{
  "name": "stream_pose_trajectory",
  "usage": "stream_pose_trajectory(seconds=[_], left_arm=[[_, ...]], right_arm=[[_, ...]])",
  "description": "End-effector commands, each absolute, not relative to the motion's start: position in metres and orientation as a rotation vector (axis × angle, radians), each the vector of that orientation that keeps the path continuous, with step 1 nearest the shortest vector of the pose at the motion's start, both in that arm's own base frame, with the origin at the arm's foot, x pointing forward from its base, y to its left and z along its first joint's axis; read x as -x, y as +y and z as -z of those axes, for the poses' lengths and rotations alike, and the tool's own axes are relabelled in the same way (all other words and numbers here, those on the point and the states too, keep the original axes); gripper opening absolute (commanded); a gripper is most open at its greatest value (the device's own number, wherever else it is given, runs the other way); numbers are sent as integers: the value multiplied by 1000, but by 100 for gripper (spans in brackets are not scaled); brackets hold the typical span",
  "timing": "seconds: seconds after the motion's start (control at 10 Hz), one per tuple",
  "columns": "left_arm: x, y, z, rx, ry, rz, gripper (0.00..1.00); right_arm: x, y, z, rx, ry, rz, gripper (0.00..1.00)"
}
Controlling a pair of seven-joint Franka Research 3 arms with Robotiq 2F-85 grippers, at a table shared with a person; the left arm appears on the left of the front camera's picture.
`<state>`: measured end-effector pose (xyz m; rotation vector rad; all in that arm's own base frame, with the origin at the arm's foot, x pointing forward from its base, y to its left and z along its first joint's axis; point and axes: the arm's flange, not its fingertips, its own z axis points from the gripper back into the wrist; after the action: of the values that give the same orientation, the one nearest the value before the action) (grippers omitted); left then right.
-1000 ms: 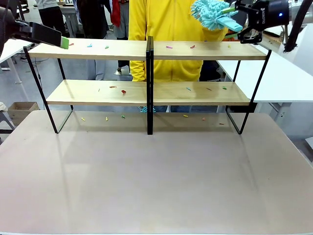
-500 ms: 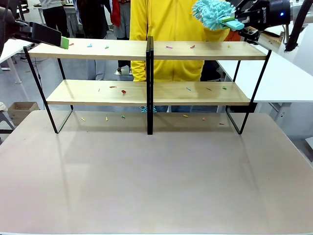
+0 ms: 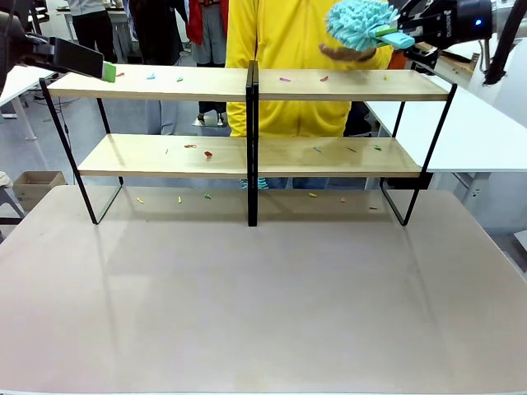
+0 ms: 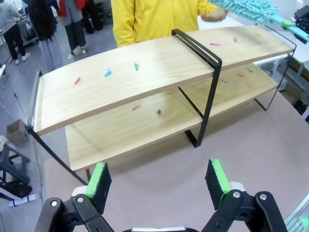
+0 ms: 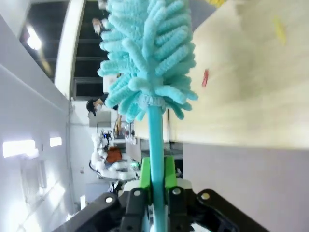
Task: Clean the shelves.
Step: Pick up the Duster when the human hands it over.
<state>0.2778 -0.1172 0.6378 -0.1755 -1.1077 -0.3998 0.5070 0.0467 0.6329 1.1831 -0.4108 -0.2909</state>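
My right gripper (image 3: 405, 34) is clamped on the teal handle of a fluffy duster (image 3: 358, 22). In the right wrist view its green pads (image 5: 144, 171) press that handle from both sides, and the shaggy head rises straight above them. I hold the duster above the right half of the shelves (image 3: 132, 156), over the upper board and clear of it, with the head turned towards the black centre post (image 3: 252, 140). My left gripper (image 3: 108, 72) sits at the opposite end of the shelves, in front of them and higher than the upper board. It is clear of the wood. Its jaws stand wide apart with nothing between them, and past them the left wrist view looks along both boards. Small coloured scraps (image 3: 284, 80) lie scattered on the upper board, on the lower one and on the table (image 3: 247, 313) beneath the shelves. A person in a yellow top (image 3: 280, 49) stands behind the shelves, around the centre post. One hand (image 3: 339, 53) is raised just under the duster's head — above the upper board's right half.
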Motion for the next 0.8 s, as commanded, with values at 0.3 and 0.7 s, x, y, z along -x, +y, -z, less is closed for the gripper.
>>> stream_pose_trajectory(seconds=[0.3,0.7], left_arm=[[-278,-116,-638,175,-1109,398,100],[-278,-116,-638,175,-1109,398,100]], right_arm=[[-253,-47,-719,-887,-449,-78,0],[-151,-159,-702,-937,-510,-136,0]])
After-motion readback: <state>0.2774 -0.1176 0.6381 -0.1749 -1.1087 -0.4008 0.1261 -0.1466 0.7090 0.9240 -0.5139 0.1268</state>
